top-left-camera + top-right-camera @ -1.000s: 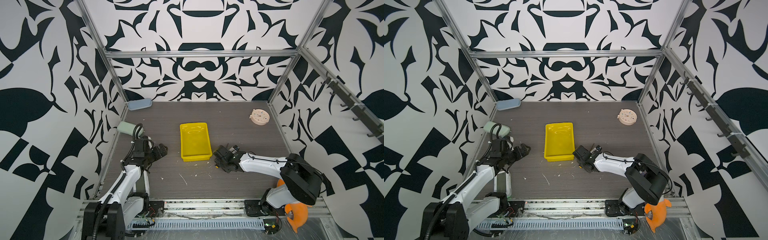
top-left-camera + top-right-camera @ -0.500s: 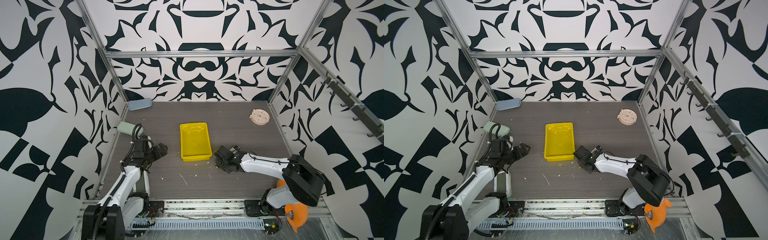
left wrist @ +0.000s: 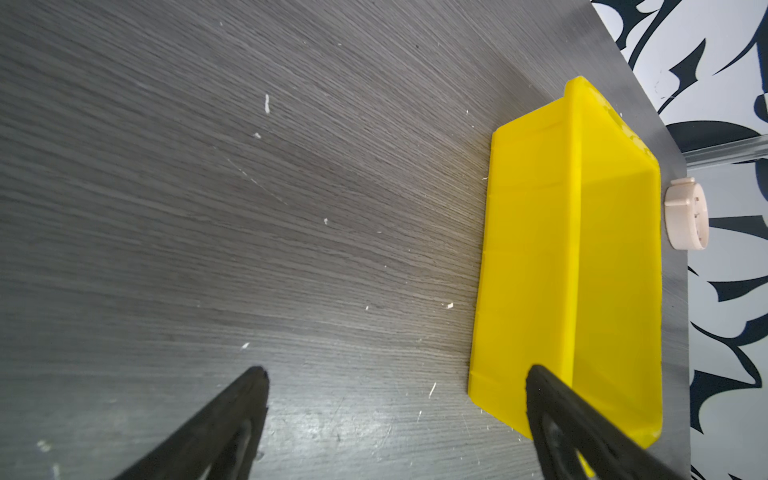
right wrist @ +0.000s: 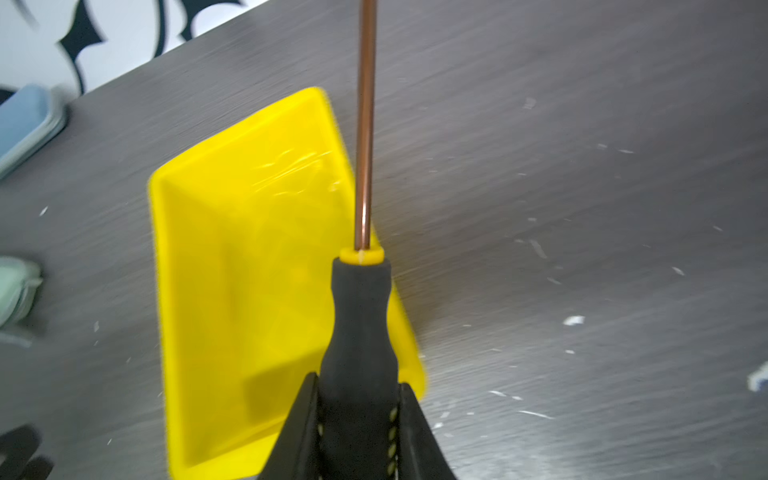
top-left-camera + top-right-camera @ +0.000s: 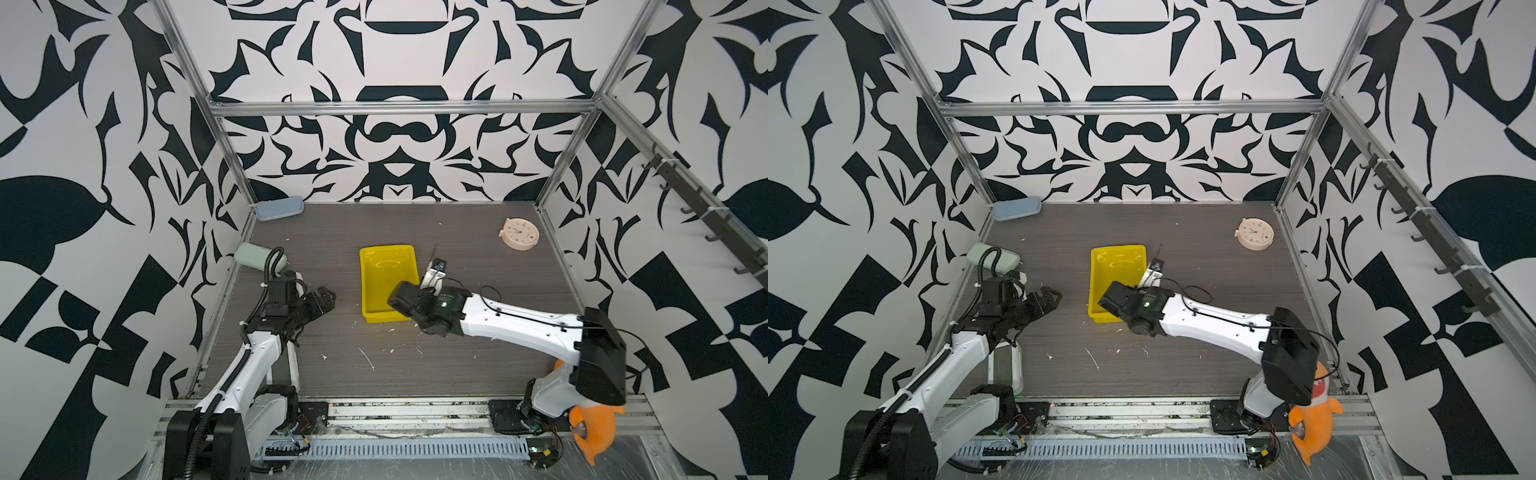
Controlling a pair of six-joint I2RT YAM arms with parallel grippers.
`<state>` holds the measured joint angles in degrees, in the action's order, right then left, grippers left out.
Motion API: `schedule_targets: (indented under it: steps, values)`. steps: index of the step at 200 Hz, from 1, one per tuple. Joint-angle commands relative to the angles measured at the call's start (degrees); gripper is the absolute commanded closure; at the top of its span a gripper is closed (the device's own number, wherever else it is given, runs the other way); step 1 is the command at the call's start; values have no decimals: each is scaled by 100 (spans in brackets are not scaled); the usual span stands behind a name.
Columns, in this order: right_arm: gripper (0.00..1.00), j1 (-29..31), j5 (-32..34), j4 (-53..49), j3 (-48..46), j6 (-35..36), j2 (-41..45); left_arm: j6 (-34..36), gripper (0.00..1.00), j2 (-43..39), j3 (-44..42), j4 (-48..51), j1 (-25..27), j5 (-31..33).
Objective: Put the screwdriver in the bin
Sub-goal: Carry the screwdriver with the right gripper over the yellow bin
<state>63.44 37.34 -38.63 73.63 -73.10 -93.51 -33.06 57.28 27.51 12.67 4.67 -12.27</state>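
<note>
On the dark grey wood-grain worktop (image 5: pixel 457 365), the shallow bright yellow plastic bin (image 4: pixel 232 291) lies below and just aside of the right arm's jaws, on the side facing the left arm's jaws, which stand released, empty and farther from it. The right arm's jaws are clenched on the black handle of the slim yellow-collared screwdriver (image 4: pixel 360 324). Its coppery shaft points ahead of them, roughly along the bin's long rim, not yet inside. Its yellow marks are unreadable.
</note>
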Motion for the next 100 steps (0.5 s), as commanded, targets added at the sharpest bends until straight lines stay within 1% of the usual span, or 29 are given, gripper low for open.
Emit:
schedule_targets:
  steps: [1, 34, 45, 65, 100]
  values:
    - [97, 159, 163, -403, 662, 501, -517, -34, 1, -151, 1, 17, -1, -38]
    - [97, 186, -231, -403, 1408, 823, -1170, -43, 1, -212, -16, 17, 4, -82]
    - [96, 180, -382, -272, 1574, 1071, -1320, -43, 1, -185, -17, -8, 0, -126]
    - [96, 162, -329, -275, 1915, 1345, -1575, -19, 1, -37, 33, -19, -1, -178]
    - [95, 38, -504, -342, 2398, 1428, -2154, -14, 1, 104, 93, 25, -1, -120]
